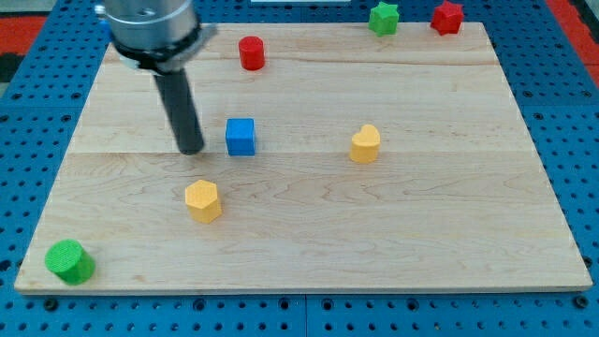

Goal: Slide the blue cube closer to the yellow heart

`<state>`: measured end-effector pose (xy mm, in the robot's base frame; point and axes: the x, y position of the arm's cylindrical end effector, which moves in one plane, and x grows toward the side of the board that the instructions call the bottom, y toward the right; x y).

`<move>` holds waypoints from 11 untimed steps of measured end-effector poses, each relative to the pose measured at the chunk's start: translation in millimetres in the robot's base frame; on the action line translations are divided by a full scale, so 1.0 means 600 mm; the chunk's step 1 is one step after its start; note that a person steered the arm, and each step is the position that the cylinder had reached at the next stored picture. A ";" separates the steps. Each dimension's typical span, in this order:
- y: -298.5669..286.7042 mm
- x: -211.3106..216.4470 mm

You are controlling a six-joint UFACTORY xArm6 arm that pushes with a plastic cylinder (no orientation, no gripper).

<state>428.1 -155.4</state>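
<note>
The blue cube (pixel 241 137) sits on the wooden board (pixel 421 234) left of centre. The yellow heart (pixel 365 144) lies to the cube's right, well apart from it. My tip (pixel 191 149) rests on the board just left of the blue cube, with a small gap between them. The dark rod rises from it toward the view's top left.
A yellow hexagonal block (pixel 202 200) lies below the tip. A red cylinder (pixel 251 52) is near the top edge. A green star (pixel 383 18) and a red star-like block (pixel 447 17) sit at the top right. A green cylinder (pixel 69 261) is at the bottom left corner.
</note>
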 end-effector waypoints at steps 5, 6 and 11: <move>0.158 -0.004; 0.226 -0.002; 0.283 0.172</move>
